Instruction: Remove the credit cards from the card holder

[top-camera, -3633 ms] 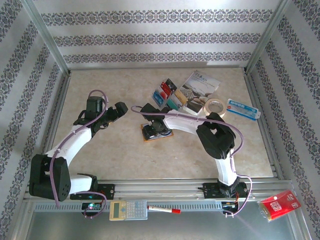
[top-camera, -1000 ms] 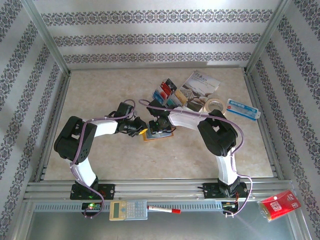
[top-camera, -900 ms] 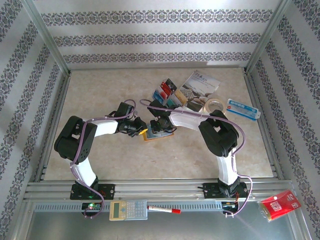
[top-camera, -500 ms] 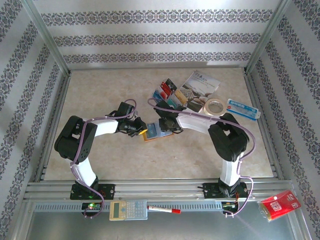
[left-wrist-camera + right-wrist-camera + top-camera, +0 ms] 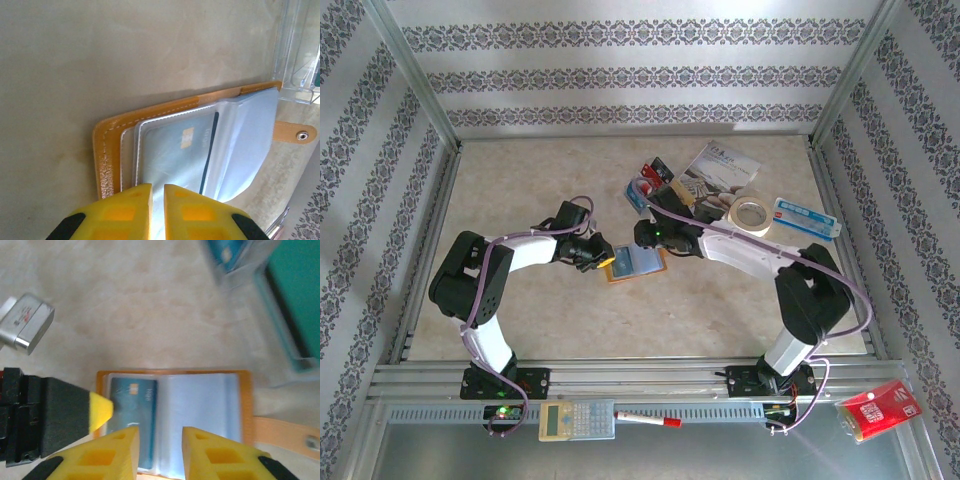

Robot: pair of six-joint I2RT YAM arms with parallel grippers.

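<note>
– Left hand (image 5: 153,197) is closed down to a slit, pinching the left edge of the card holder (image 5: 635,263). From my right wrist I see one yellow fingertip (image 5: 101,411) lapping over the orange border.

– And the right one?

– Right hand (image 5: 159,447) is at the holder's far edge, over the sleeves. Its fingers are parted a little, with nothing between them. The tips are well above the plastic, not touching it.

– How's the holder lying?

– It's open flat on the counter (image 5: 520,180), about mid-workspace, between my two hands, clear sleeves facing up. The strap tab (image 5: 295,134) sticks out on the side away from my left hand.

– Anything in it?

– One blue card (image 5: 132,410) with a chip, in the sleeve nearest my left hand. The sleeve beside it reads as plain pale plastic; I can't tell if it holds a card.

– The others?

– Cards stand in a clear plastic rack on the counter beyond the holder, well apart from it. They sit just beside the brochure (image 5: 720,165), and my right arm crosses in front of some. The tape roll (image 5: 751,211) is right of the brochure.
</note>
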